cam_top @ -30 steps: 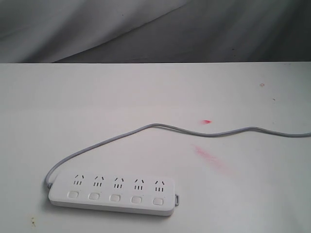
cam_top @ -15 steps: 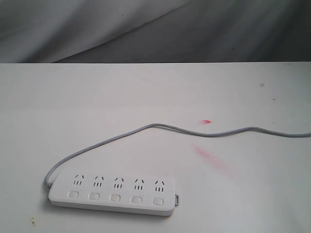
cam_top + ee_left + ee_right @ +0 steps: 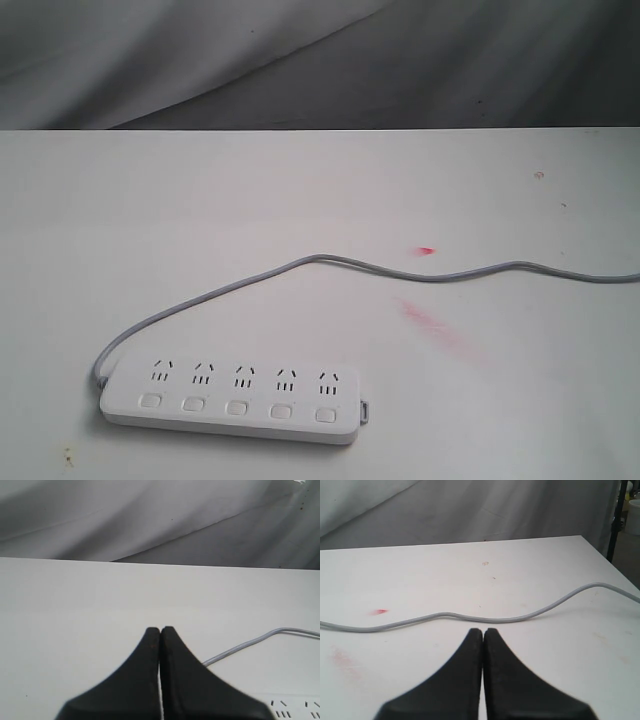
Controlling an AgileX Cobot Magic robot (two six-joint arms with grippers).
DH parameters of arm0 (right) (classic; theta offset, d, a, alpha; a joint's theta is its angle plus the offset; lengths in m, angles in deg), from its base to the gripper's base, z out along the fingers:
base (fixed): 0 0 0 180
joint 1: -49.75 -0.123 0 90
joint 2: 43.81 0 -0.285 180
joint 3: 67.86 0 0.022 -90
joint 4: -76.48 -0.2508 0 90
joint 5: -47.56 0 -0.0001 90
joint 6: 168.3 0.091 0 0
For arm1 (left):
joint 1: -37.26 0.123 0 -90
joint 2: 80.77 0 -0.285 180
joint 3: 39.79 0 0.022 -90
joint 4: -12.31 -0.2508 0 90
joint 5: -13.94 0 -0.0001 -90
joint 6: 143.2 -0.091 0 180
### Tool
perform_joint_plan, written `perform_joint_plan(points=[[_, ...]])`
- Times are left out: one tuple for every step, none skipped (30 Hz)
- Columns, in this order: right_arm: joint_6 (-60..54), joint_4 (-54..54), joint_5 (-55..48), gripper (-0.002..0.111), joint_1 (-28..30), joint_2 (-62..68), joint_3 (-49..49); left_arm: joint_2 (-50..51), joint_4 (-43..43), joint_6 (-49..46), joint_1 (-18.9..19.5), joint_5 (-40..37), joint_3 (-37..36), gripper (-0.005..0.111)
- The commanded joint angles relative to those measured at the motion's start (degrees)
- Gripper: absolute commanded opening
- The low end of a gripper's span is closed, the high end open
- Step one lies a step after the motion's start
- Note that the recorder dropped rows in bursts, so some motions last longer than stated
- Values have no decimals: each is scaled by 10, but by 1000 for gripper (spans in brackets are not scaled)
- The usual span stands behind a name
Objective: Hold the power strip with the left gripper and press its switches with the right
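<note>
Exterior view takes in a white table (image 3: 300, 190) with the power strip (image 3: 230, 385) lying flat near its front edge, toward the left, its long side running left to right. Its 5 socket sets (image 3: 243, 377) face up. The 5 switches (image 3: 237, 408) sit in a row along the near side, 1 below each socket set. A thin grey cord (image 3: 330, 262) leaves the strip's left end, curves back and runs across the table to the right edge of the view. A small red mark (image 3: 427, 250) lies just beyond the cord and a faint pink smear (image 3: 432, 324) just on the near side of it, both well apart from the strip. Grey cloth (image 3: 300, 60) hangs behind the table.

From the left wrist view, the left gripper (image 3: 160, 630) has its 2 black fingers pressed tight together with nothing between them. It sits over bare table, with a corner of the strip showing near it, not gripped.

From the right wrist view, the right gripper (image 3: 483, 631) is likewise closed tight and empty, above the table, with the cord crossing just ahead of its tips.
</note>
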Motion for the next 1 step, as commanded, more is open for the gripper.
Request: perform_joint_plan(points=[[-7,2,2,0,2,-3,-2,-2,-1,-3,0,2,-2,0]])
